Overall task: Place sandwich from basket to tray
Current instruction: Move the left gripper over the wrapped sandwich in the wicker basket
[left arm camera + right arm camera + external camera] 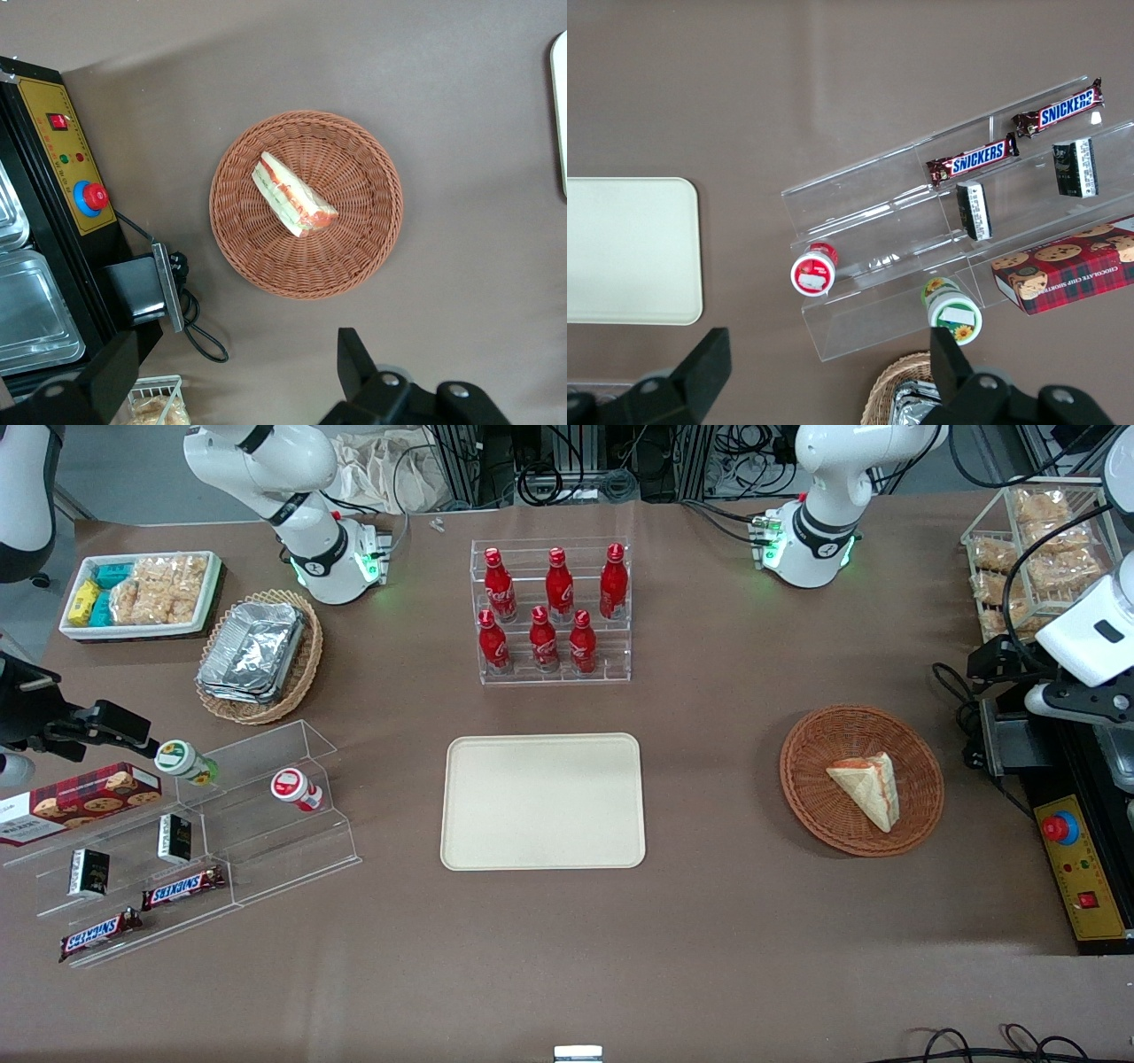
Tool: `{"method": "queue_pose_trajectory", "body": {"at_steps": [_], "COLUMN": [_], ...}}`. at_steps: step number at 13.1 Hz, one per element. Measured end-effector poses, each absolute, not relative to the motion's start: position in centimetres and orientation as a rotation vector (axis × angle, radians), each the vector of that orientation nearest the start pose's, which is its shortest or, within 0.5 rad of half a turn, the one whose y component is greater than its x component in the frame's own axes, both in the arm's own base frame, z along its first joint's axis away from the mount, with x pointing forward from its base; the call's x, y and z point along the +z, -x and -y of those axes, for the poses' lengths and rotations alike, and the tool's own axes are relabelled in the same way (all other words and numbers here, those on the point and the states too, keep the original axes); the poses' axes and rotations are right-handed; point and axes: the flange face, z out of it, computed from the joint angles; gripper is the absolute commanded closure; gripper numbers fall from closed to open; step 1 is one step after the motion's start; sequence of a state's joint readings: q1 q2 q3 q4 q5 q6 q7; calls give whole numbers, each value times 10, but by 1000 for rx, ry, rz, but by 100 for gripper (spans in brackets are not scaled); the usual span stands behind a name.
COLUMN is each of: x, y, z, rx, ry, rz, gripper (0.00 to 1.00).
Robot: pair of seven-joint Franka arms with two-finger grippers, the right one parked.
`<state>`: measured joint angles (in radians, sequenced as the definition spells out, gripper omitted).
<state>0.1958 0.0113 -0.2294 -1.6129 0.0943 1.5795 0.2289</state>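
Brown tabletop; pale triangular sandwich (293,197) with red-green edge lies in basket (372,239); gripper (232,372), seemingly spread, hangs above

**Surface and material notes**

Basket (802,779): woven wicker, reddish-brown, ribbed and rough. Sandwich (866,786) in it: pale bread, soft matt face, layered edge. Tray (542,802): cream, smooth, matt, looks like plastic. Table cover (709,957): brown, matt, faint creases, paper-like. Gripper (230,372), above the table beside the basket, fingers spread wide: black, matt, hard plastic look. Control box (66,146): yellow panel, glossy red button. Bottle rack (554,611): clear glossy acrylic; bottles red, shiny.
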Motion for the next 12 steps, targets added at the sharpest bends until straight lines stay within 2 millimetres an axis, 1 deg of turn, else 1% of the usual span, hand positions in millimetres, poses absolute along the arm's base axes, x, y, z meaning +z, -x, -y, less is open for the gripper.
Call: {"method": "queue_pose_trajectory", "body": {"at_steps": [4, 6, 9, 11, 12], "x": [595, 591, 568, 547, 533], "y": [-559, -563, -569, -571, -572], "z": [11, 13, 15, 14, 15], "rx": [85, 95, 167, 214, 223], "ry": [3049, 3065, 3100, 3094, 3089], "rz": [-285, -167, 69, 173, 220], "gripper": [0, 0, 0, 0, 0]}}
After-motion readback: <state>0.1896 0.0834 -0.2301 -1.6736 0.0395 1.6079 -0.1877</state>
